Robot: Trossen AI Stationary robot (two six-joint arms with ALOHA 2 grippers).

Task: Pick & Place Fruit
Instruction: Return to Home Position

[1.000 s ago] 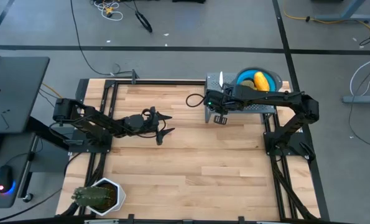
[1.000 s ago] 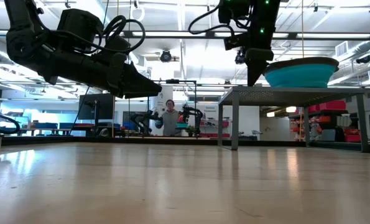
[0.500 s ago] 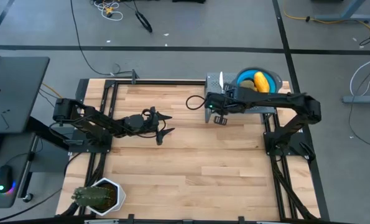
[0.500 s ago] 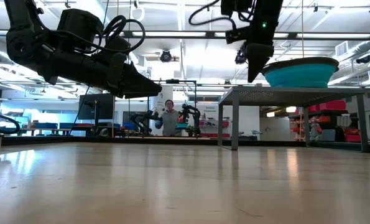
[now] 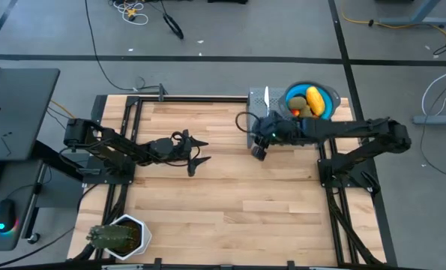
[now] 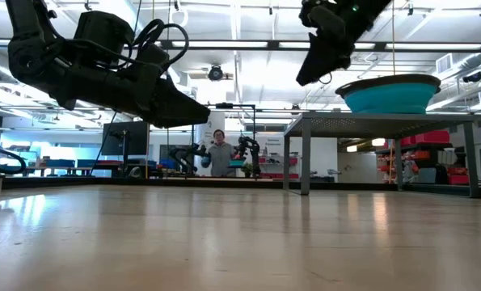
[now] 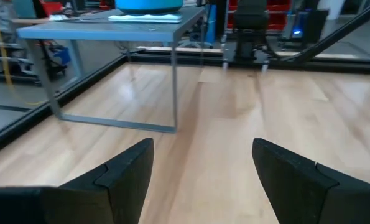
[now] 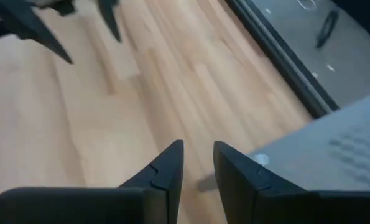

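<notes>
The fruit lies in a blue bowl (image 5: 327,96) on a grey metal stand (image 5: 254,98) at the table's far right: a yellow oblong piece (image 5: 313,97), olive-brown pieces (image 5: 300,100) and orange-red bits (image 5: 294,112). I see no black ball. My right gripper (image 5: 258,151) hangs above the table just off the stand's near-left corner, slanting, its fingers a narrow gap apart (image 8: 198,157) and holding nothing. My left gripper (image 5: 197,154) waits open (image 7: 203,167) above the table's middle left.
A slim knife (image 5: 267,96) lies on the stand beside the bowl. The low view shows the stand (image 6: 377,121) on thin legs with the bowl (image 6: 390,91) on top. A potted spiky plant (image 5: 118,236) sits at the near-left corner. Bare wood lies between the arms.
My right gripper has drawn back from the stand's near-left corner toward the table's near-left, risen a little, and tipped from pointing straight down to slanting. Its elbow has swung toward the right edge.
</notes>
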